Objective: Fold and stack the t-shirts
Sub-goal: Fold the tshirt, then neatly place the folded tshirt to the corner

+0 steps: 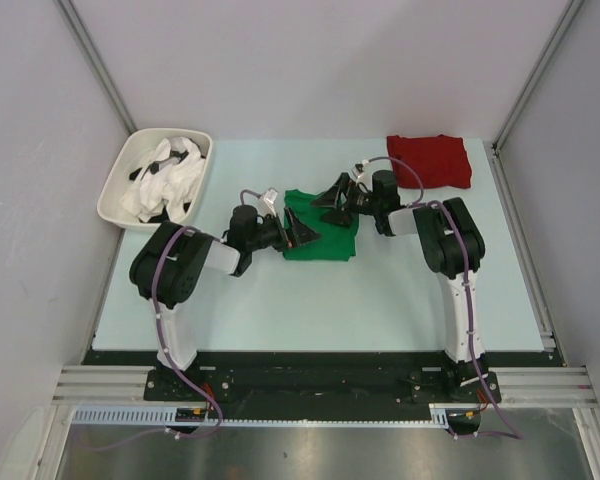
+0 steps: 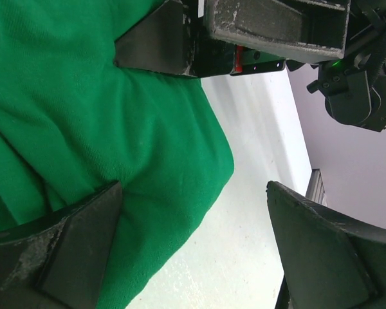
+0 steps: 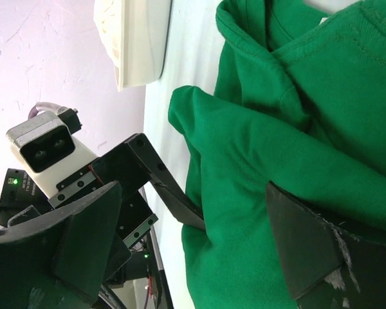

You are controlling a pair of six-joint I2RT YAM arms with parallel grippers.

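Observation:
The bright green t-shirt [image 1: 327, 235] lies loosely bunched at mid-table, its neck opening facing the far side [image 3: 289, 38]. The dark red t-shirt [image 1: 430, 160] sits folded square at the back right. My left gripper [image 1: 302, 233] is open at the green shirt's left edge. In its wrist view [image 2: 193, 248] one finger lies on the green cloth [image 2: 83, 129] and the other over bare table. My right gripper [image 1: 335, 197] is open at the shirt's far edge. Its wrist view [image 3: 193, 248] shows green cloth [image 3: 296, 148] between the fingers. Neither gripper holds anything.
A white bin [image 1: 115, 190] with white cloths stands at the back left; its rim shows in the right wrist view [image 3: 141, 45]. The two grippers are close together, each seeing the other's finger [image 2: 157, 45] [image 3: 167, 190]. Grey walls enclose the pale table [image 1: 380, 300].

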